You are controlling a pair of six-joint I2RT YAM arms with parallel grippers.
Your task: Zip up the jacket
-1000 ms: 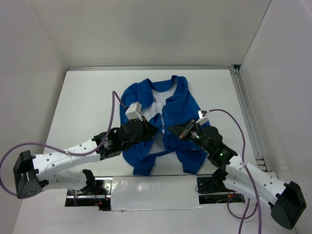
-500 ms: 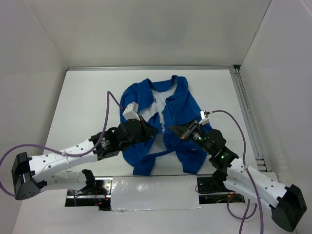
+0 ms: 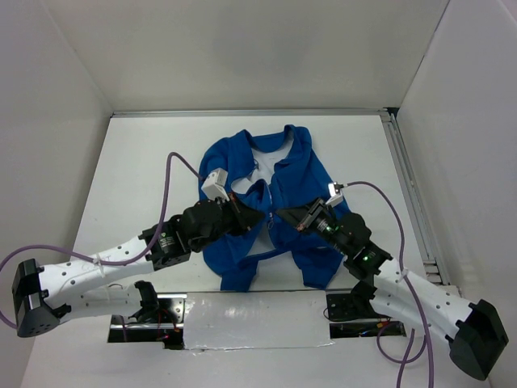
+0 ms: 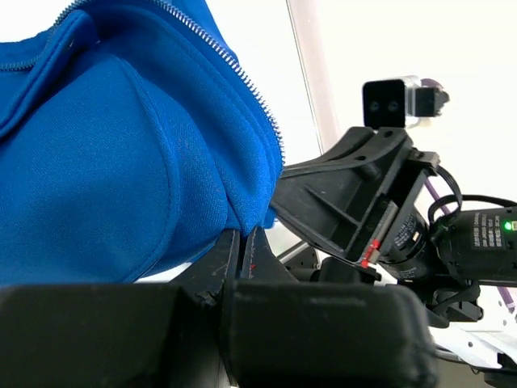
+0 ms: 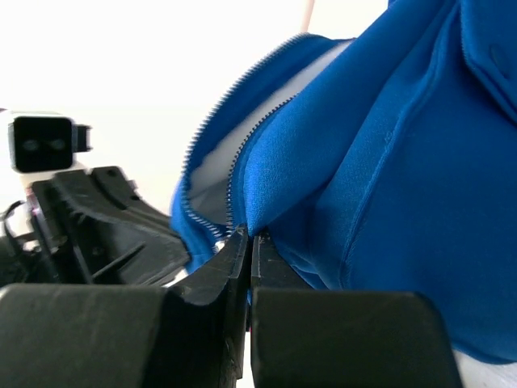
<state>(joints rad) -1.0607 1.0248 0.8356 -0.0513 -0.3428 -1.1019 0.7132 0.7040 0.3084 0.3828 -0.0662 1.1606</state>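
The royal-blue jacket (image 3: 295, 174) lies on the white table, collar at the far side, front open with white lining showing. My left gripper (image 3: 257, 217) is shut on the lower corner of one front panel (image 4: 121, 162), whose silver zipper teeth (image 4: 242, 85) run up its edge. Facing it a few centimetres away, my right gripper (image 3: 283, 215) is shut on the lower corner of the other panel (image 5: 388, 153), right beside that side's zipper teeth (image 5: 232, 182). Both corners are lifted off the table. A small zipper slider shows between the grippers.
White walls enclose the table (image 3: 145, 162) on three sides. A metal rail (image 3: 408, 186) runs along its right edge. Purple cables (image 3: 174, 174) loop from both arms. A shiny strip (image 3: 250, 319) lies at the near edge between the arm bases.
The left arm has risen and turned a little, its gripper still holding the jacket corner near the right gripper. The right arm shifted only slightly.
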